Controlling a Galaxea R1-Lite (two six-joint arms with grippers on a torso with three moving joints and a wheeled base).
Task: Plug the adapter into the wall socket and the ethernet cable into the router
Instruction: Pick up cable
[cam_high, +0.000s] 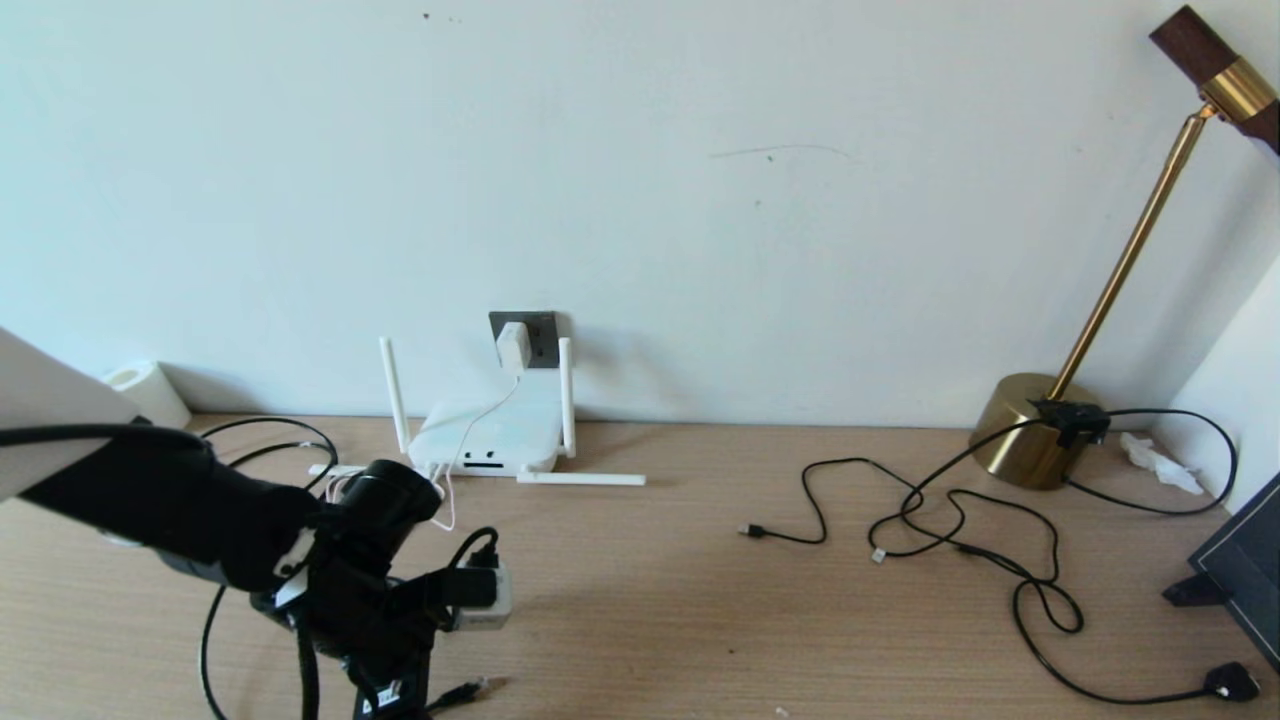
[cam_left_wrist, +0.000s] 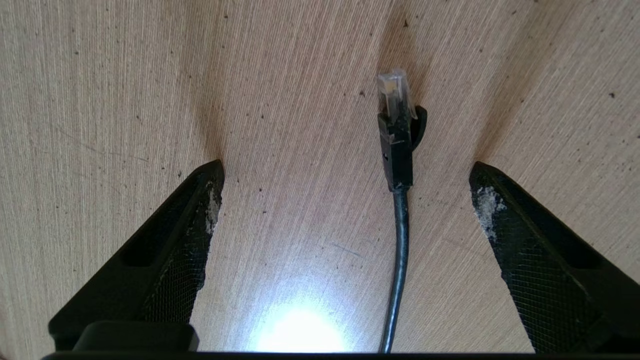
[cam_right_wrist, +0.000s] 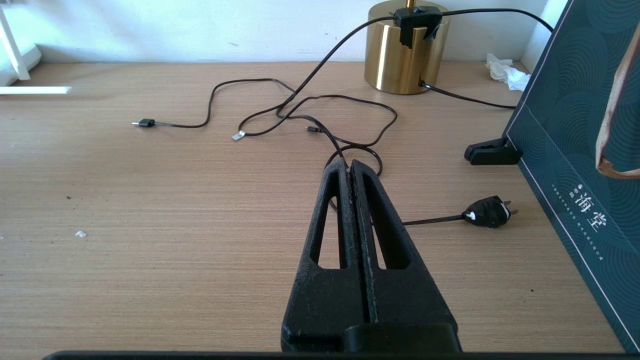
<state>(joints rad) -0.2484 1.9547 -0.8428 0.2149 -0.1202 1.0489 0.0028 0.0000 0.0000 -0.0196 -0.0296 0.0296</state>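
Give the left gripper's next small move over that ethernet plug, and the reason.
Probably close the left gripper on the ethernet cable just behind its clear tip. The fingers are open with the plug lying between them on the table, untouched. The adapter already sits in the wall socket; the router remains.

Plain off-white wall (cam_high: 700, 150) behind, a few small marks and a faint scuff. Light wood-grain desk (cam_high: 700, 600) runs wall to wall. Brass lamp (cam_high: 1030, 430) back right: round base, slanted brass stem, dark wood head. Crumpled tissue (cam_high: 1160, 462) beside it. Thin black cords (cam_high: 960, 520) looped across the desk. Dark teal patterned bag (cam_right_wrist: 575, 150) at right edge.
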